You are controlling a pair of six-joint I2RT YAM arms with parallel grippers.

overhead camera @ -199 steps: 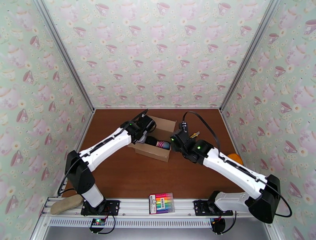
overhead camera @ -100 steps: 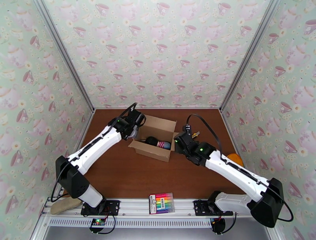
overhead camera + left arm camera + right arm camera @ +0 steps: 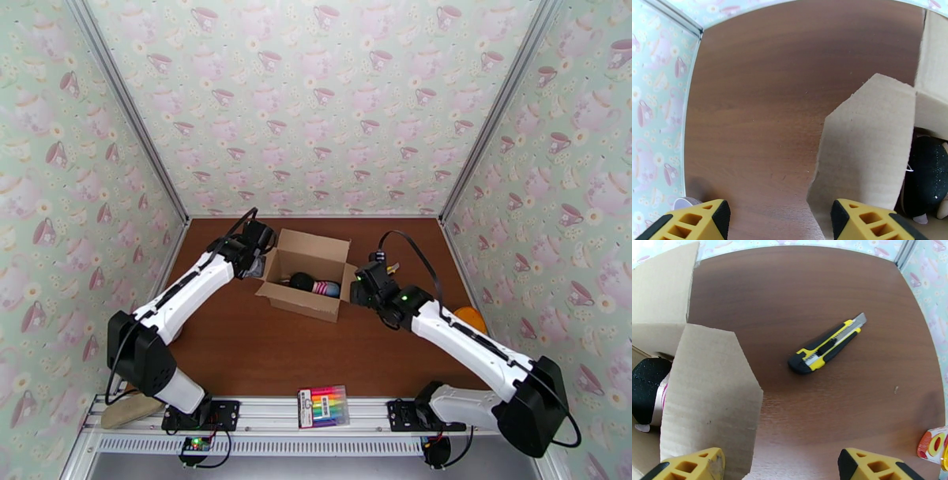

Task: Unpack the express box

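The left gripper [image 3: 779, 225] hovers with jaws apart and empty, with a side flap [image 3: 865, 146] of the open express box [image 3: 308, 301] just ahead of its right finger. The box sits between both grippers. The right gripper [image 3: 782, 467] is also spread and empty, with the opposite flap [image 3: 707, 398] by its left finger and a utility knife [image 3: 825, 346] ahead.

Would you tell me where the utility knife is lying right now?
In the right wrist view, the utility knife lies on the table, right of the open cardboard box and ahead of the right gripper.
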